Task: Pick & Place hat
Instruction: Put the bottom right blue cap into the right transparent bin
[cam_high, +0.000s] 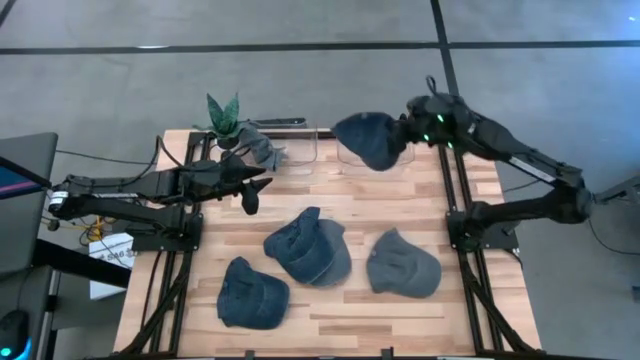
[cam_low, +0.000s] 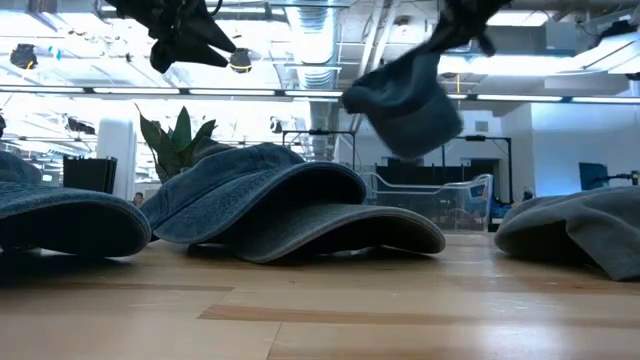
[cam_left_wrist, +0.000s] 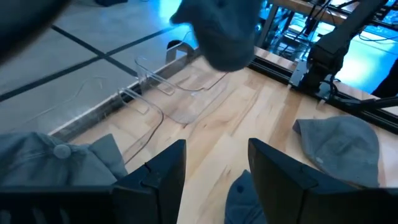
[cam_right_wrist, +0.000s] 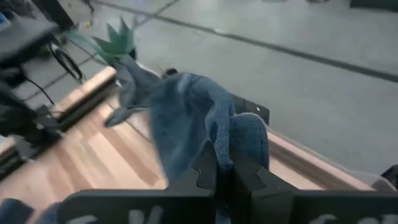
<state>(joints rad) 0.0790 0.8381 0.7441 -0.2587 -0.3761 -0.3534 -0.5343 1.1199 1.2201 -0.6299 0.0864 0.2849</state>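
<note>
My right gripper (cam_high: 404, 131) pinches the denim hat (cam_high: 368, 140) aloft over the clear bin (cam_high: 345, 152) at the surface's (cam_high: 340, 320) far edge. The low view shows it dangling crown-down. My left gripper (cam_high: 250, 192) hovers, fingers apart.

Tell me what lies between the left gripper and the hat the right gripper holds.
In the high view, only bare tabletop and a clear bin's rim separate the left gripper from the hat held by the right gripper.
</note>
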